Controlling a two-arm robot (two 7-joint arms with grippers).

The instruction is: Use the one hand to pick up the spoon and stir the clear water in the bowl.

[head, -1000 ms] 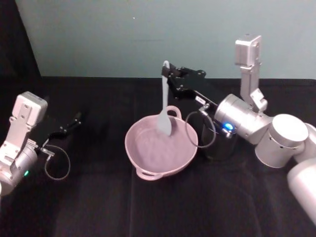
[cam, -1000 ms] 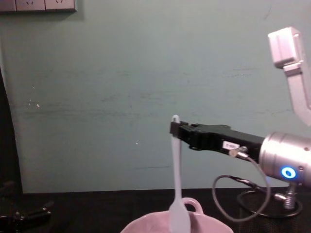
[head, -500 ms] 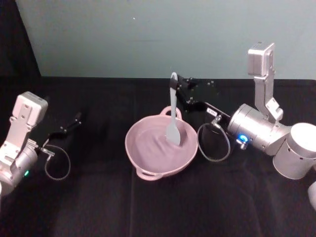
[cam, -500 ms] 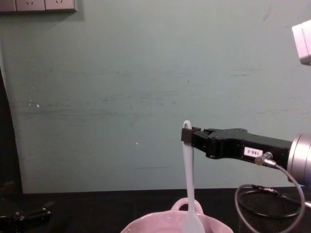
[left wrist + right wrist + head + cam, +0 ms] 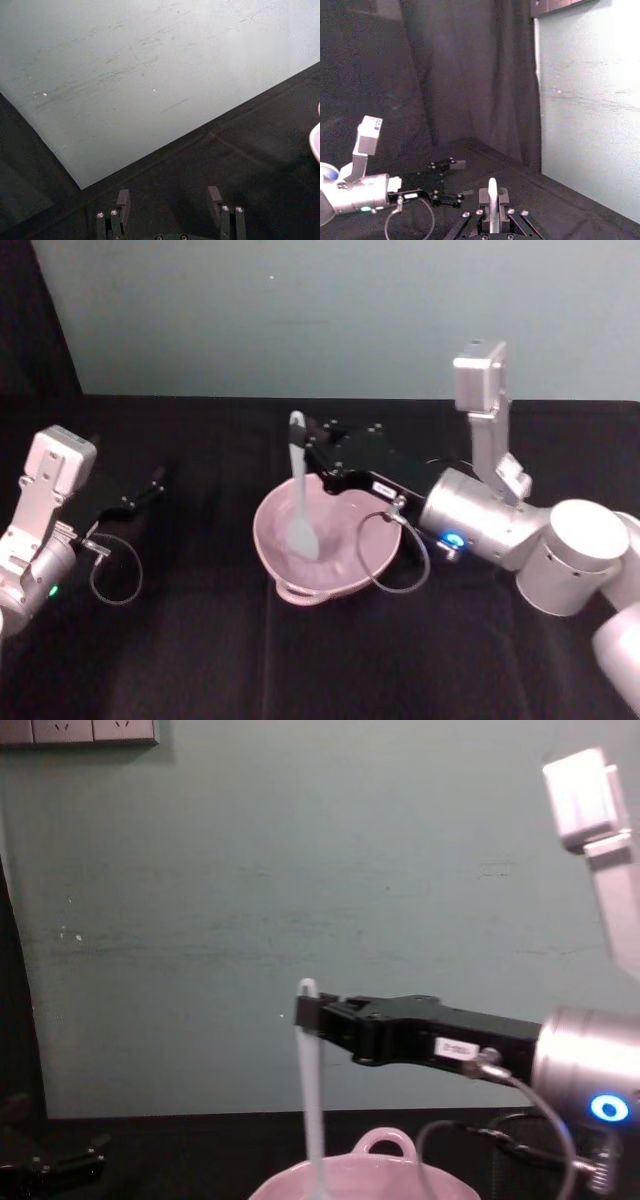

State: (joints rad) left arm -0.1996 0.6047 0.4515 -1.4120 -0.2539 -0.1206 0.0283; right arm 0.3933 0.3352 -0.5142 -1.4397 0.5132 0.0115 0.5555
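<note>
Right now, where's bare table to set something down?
Free: the black cloth between the left gripper and the bowl, and the strip in front of the bowl. Crowded: over the bowl and to its right, with the right gripper, spoon and cable.

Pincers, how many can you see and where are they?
2. The right pincer is over the bowl, shut on the spoon near its handle end. The left pincer is open, far to the bowl's left, holding nothing.

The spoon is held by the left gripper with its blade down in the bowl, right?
No, the right gripper holds the spoon, its blade down in the bowl; the head view shows it. The left gripper sits off to the left.
</note>
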